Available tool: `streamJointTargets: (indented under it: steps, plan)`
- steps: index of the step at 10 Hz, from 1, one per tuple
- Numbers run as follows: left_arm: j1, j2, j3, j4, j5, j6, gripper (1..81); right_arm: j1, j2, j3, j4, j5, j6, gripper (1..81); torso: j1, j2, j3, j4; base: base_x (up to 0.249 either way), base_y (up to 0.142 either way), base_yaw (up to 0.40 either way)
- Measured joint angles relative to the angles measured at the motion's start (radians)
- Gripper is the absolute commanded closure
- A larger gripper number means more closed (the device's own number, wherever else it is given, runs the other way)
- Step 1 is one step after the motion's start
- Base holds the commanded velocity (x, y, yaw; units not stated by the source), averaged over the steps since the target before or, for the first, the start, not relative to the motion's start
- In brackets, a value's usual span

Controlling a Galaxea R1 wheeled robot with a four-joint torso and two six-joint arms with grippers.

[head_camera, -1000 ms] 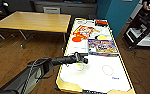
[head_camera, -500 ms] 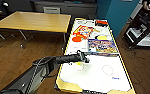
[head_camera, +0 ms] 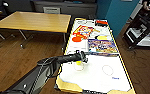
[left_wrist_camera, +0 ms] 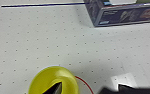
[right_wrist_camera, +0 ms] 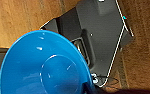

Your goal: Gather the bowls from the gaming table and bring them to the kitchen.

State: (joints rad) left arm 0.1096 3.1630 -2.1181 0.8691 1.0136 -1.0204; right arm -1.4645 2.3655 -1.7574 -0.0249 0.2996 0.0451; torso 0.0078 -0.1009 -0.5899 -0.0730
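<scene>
The yellow bowl (head_camera: pixel 79 65) is seen on the white, dotted top of the gaming table (head_camera: pixel 98 75), near its front end, on a thin red circle mark. It is small, round and bright, with a glossy rim. The left gripper (head_camera: pixel 82 59) is held just over it; one dark fingertip (left_wrist_camera: pixel 55 89) is seen reaching into the bowl, but how wide the fingers stand cannot be told. A blue bowl (right_wrist_camera: pixel 43 65), smooth and shiny with a flat round base, is seen close before the right wrist camera; whether it is gripped cannot be told.
</scene>
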Motion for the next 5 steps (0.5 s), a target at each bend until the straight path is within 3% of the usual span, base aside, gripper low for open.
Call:
streamJointTargets:
  steps: [1, 5]
  plan:
    - [0.002, -0.011, -0.032, -0.004, 0.009, 0.024, 1.0, 0.0, 0.001, 0.0, 0.0, -0.005, 0.0, 81.1, 0.0, 0.0, 0.0, 0.0, 0.0, 0.0, 0.0]
    - [0.04, -0.005, -0.041, -0.006, 0.011, 0.03, 1.0, 0.0, 0.007, 0.0, -0.001, -0.005, 0.0, 81.1, 0.0, 0.0, 0.0, 0.0, 0.0, 0.0, 0.0]
